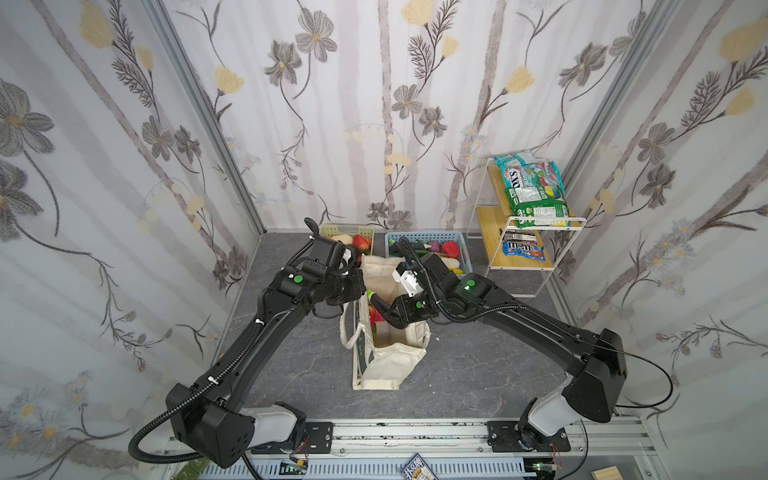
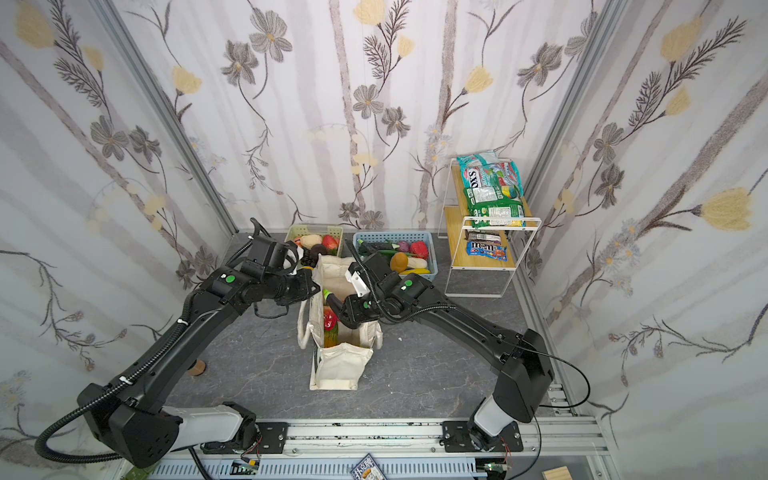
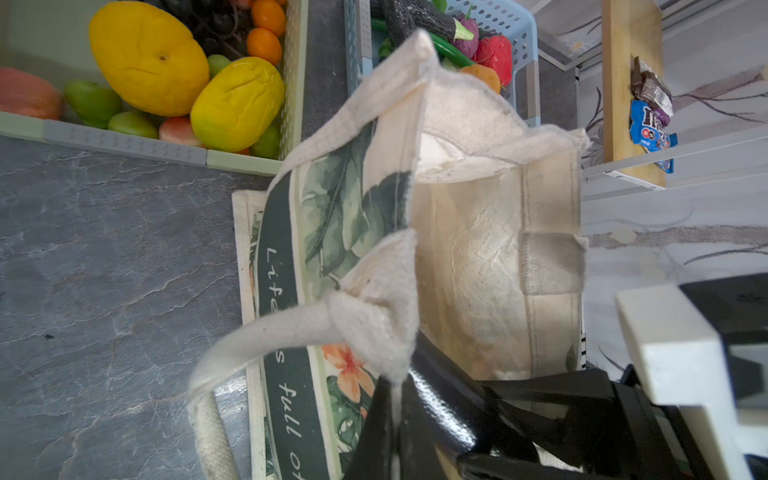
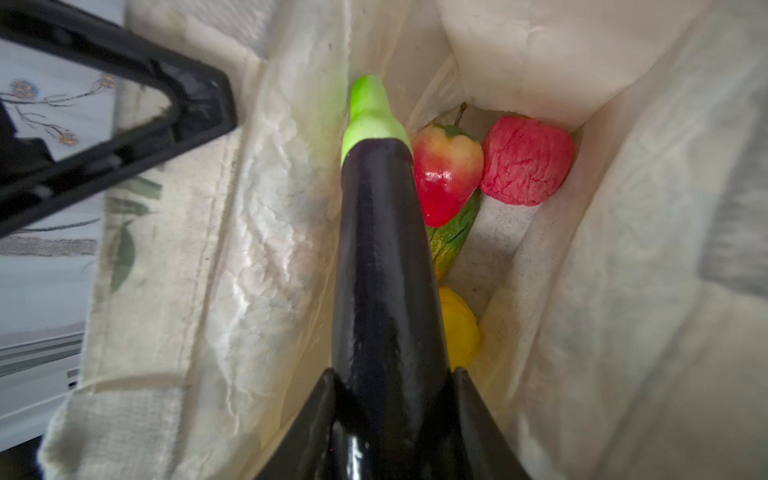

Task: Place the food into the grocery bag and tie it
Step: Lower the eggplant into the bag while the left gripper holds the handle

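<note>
Currently, the grocery bag (image 1: 388, 361) is standing upright at the middle of the table (image 1: 478, 365), its mouth gaping open. Four pieces of food are lying at its bottom: one red-and-yellow fruit (image 4: 446, 174), one crinkled red fruit (image 4: 528, 160), one green piece (image 4: 453, 237) and one yellow piece (image 4: 457, 328).

The right pincer (image 4: 392, 374) is grasping one dark purple eggplant (image 4: 382, 270) by its thick end and is holding it inside the bag's mouth, green stem end pointing down beside the inner wall. The left pincer (image 3: 397, 386) is clenched on the bag's rim where a strap handle joins it, and is holding that side up.

Behind the bag, two slotted baskets are sitting side by side: one pale green basket (image 1: 347, 230) and one blue basket (image 1: 424, 236), both holding further toy produce.

To the right of them, one two-tier rack (image 1: 536, 291) is carrying snack packets (image 1: 523, 250): two on the lower tier, and an overlapping pile on the upper tier whose number I cannot tell.
</note>
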Robot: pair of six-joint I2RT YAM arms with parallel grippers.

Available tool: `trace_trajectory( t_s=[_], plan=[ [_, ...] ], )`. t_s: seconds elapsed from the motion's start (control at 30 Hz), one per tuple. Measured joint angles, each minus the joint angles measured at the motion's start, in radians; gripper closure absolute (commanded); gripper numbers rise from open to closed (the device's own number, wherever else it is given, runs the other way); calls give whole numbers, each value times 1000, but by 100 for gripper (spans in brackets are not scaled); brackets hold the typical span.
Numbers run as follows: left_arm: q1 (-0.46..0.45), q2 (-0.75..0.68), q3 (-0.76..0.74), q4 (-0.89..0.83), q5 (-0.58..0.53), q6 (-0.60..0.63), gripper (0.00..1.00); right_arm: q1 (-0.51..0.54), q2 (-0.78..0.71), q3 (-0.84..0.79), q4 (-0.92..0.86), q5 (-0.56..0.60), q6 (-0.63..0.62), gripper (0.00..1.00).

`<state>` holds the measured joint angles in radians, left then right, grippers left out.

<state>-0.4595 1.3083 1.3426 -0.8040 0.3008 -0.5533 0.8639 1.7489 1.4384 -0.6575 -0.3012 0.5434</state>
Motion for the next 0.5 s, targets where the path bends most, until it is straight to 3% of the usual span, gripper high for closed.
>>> trace_trajectory(
  t_s=[0.5],
  plan=[
    [-37,62,26,99,198,6,100,28,54,140,-168,132,-28,67]
  ],
)
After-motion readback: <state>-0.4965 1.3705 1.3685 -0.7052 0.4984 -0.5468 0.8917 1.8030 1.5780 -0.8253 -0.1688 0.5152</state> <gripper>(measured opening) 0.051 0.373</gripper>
